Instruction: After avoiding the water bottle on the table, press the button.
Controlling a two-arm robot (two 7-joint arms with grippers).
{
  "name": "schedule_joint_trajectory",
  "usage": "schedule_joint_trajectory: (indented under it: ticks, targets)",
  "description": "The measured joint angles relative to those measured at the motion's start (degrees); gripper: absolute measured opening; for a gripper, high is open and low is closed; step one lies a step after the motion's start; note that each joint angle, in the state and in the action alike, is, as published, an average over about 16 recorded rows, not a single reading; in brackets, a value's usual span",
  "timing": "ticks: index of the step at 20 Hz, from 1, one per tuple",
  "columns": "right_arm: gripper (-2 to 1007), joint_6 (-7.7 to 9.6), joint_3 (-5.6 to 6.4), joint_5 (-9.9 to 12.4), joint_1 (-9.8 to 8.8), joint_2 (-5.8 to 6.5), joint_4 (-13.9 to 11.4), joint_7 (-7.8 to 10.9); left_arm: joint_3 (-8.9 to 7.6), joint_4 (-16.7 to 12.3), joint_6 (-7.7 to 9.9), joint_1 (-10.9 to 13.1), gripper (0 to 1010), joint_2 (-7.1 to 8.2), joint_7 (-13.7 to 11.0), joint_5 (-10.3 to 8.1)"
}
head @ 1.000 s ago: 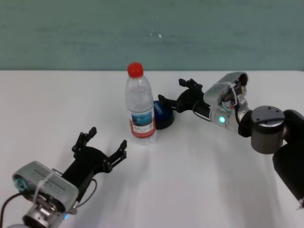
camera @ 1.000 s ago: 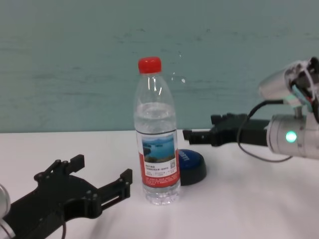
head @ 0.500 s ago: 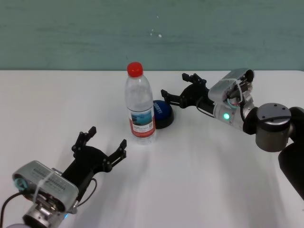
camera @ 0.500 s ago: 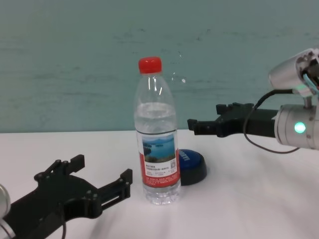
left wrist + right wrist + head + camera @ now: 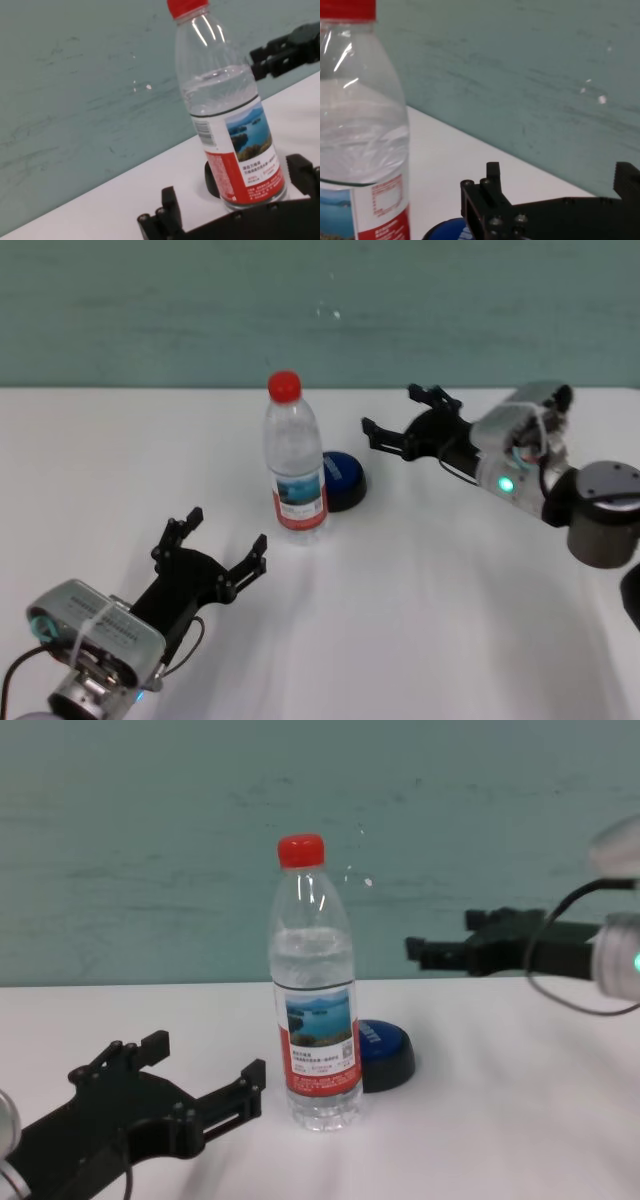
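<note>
Head view — the right gripper is seen drawn back toward the bench's right edge and raised, jaws spread and holding nothing; a second ago it sat low, right at the button. The button is now uncovered, just beside the water bottle, which stands upright near the middle of the bench. The left gripper is parked near the front-left corner, jaws spread, unmoved.

Left wrist view — the bottle is seen upright and close, the button largely hidden behind its base.

Right wrist view — the button's blue top is glimpsed below the jaws, the bottle to one side.

Chest view — the right gripper is seen well above and clear of the button. The press is judged probably made and the arm retreating without the bottle being touched.
</note>
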Motion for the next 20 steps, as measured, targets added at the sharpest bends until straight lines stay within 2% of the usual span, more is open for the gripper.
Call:
schedule_joint_trajectory:
  ticks: [7, 13, 16, 20]
  targets:
    - [1004, 1.11, 2.54, 1.9, -5.9, 4.21, -9.4, -1.15, 0.0, 0.0, 0.0, 0.0, 1000, 0.0, 0.0, 0.0]
    - [1004, 1.41, 5.14, 3.3, -11.8, 7.63, -17.2, -2.52, 0.0, 0.0, 0.0, 0.0, 1000, 0.0, 0.0, 0.0]
    - [1004, 1.21, 6.68, 4.1, -15.06, 9.01, -20.7, -3.35, 0.0, 0.0, 0.0, 0.0, 1000, 0.0, 0.0, 0.0]
    - [1004, 0.48, 8.82, 5.1, -19.5, 10.25, -24.6, -4.42, 0.0, 0.0, 0.0, 0.0, 1000, 0.0, 0.0, 0.0]
